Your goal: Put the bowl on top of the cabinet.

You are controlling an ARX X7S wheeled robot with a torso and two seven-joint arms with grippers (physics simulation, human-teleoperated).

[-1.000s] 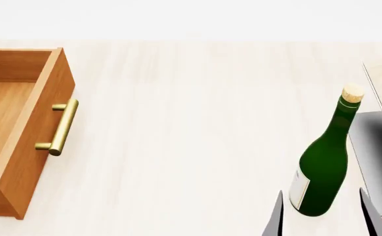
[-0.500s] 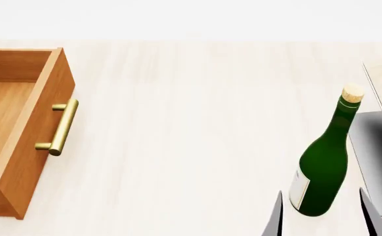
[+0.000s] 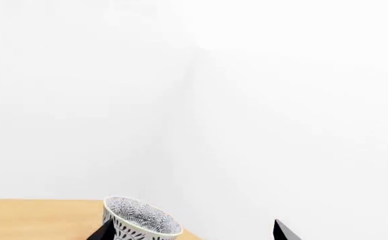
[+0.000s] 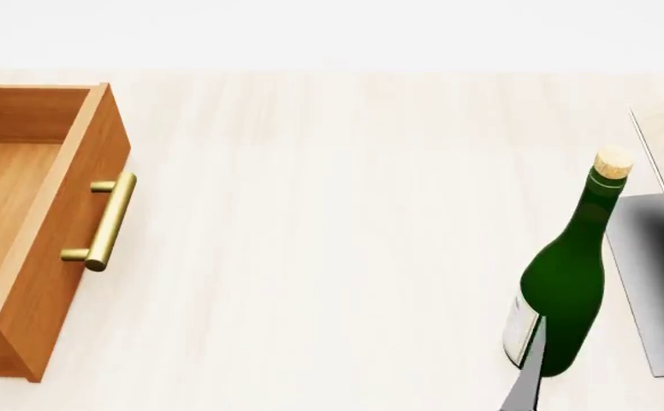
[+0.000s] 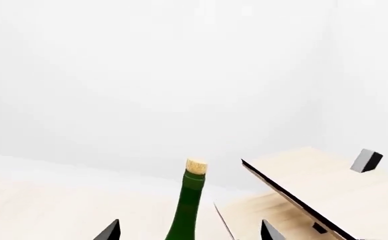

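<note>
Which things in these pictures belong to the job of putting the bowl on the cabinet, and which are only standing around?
Part of the job:
- the bowl, speckled, on an orange-brown wooden surface
- the cabinet, drawer pulled open, brass handle

Only standing around:
- the green bottle, corked, upright
- the slanted wooden rack beside the bottle

Speckled bowl (image 3: pixel 140 220) tipped over atop cabinet (image 3: pixel 40 219).

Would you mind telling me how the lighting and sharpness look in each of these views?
Head view: flat, even light, sharp throughout, with only a soft sheen on the green bottle and the cabinet handle. Left wrist view: mostly blank white, the bowl crisp. Right wrist view: pale washed background, no blur or glare.
</note>
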